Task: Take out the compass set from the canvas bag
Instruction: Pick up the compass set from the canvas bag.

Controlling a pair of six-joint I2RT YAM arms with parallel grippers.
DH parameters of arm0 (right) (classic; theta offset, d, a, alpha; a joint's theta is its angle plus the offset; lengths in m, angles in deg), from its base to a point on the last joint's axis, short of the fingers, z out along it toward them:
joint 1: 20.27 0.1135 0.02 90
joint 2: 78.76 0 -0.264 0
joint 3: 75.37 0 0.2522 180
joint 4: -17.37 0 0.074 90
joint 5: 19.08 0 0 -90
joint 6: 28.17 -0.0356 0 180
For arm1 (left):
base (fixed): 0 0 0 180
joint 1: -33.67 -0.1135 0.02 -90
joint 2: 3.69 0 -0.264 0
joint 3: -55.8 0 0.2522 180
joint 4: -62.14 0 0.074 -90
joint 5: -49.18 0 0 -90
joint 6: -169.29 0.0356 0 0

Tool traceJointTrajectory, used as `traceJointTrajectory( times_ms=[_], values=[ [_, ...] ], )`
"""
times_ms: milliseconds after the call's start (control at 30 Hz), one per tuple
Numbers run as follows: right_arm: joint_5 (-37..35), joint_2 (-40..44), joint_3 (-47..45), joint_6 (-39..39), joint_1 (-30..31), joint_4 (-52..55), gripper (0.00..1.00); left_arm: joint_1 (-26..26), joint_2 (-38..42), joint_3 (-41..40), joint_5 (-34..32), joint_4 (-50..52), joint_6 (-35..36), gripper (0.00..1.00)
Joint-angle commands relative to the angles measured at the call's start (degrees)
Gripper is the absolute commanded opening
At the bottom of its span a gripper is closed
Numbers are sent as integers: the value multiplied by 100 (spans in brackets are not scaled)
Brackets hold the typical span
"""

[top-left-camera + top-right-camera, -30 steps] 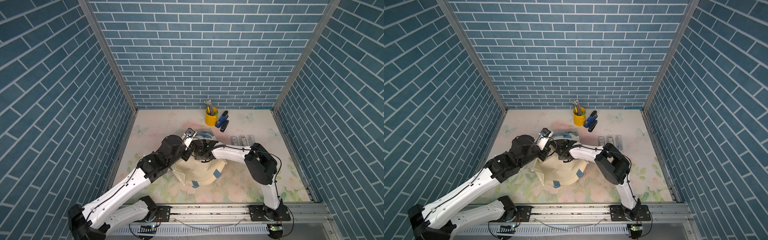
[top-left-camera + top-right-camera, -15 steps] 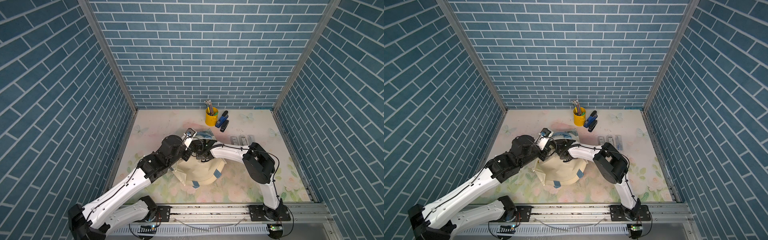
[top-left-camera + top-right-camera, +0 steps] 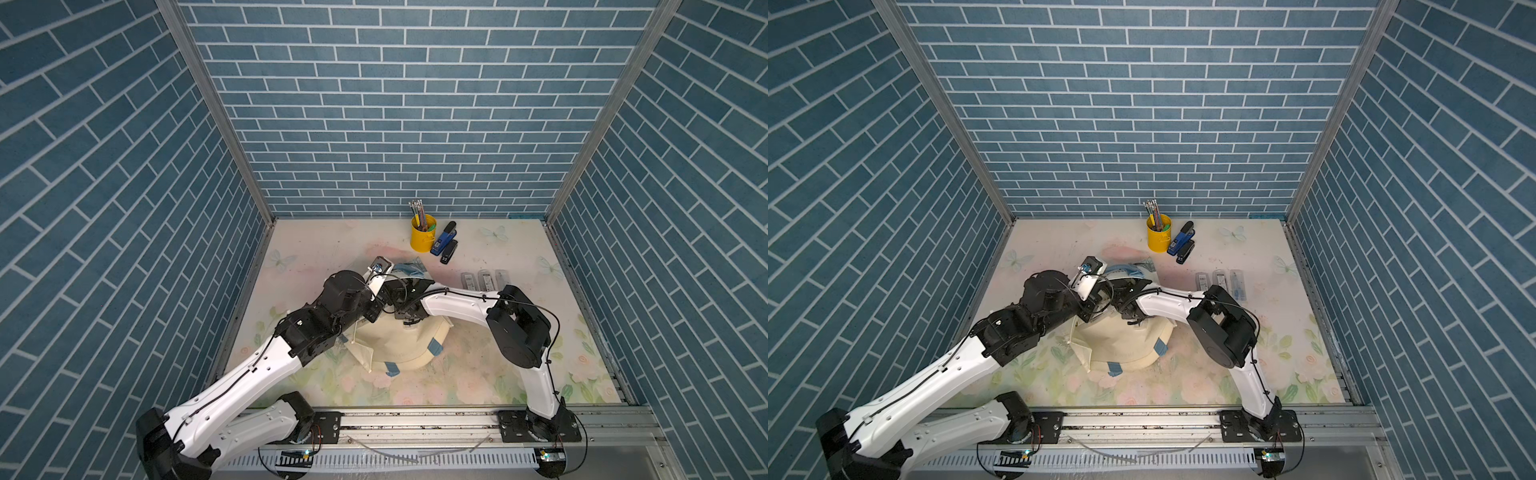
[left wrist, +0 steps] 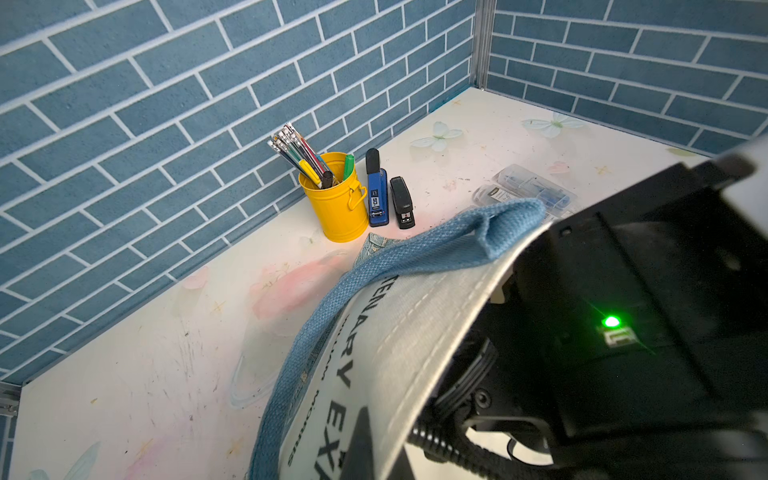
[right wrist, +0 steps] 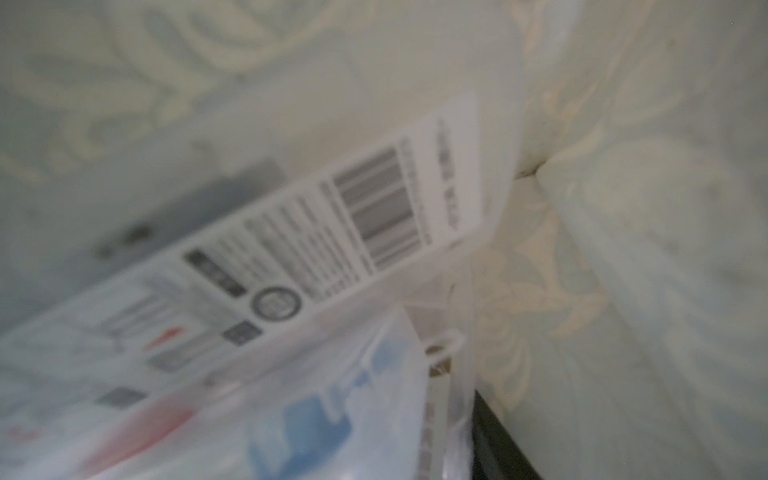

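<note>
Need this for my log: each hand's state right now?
Left hand: closed on the bag.
Right hand: inside the bag, cannot tell.

Both top views high above the front rail [image 3: 415,419], looking down on the whole tabletop [image 3: 316,249], left wrist view low, facing the yellow pencil cup [image 4: 336,208], right wrist view blurred, inside the canvas bag [image 5: 623,208].

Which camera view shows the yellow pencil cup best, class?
The left wrist view: the yellow pencil cup is close and sharp, its pencils distinct. In both top views the cup is small, by the back wall. The right wrist view, inside the canvas bag, misses it.
</note>
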Motion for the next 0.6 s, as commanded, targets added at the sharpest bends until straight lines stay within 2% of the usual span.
traceJointTrajectory(
  times_ms=[0, 300, 400, 567],
  values=[
    [-202, 189, -10, 383, 1, 430, 43, 104, 76, 140, 186, -213, -1, 0],
    [-164, 743, -504, 856, 54, 160, 39, 99, 121, 225, 26, -105, -3, 0],
    [-454, 1088, -928, 1047, 144, -191, 36, 99, 111, 234, -26, -122, -7, 0],
    [-418, 1268, -1068, 1334, 165, -332, 34, 99, 44, 237, -81, -204, -7, 0]
  ],
)
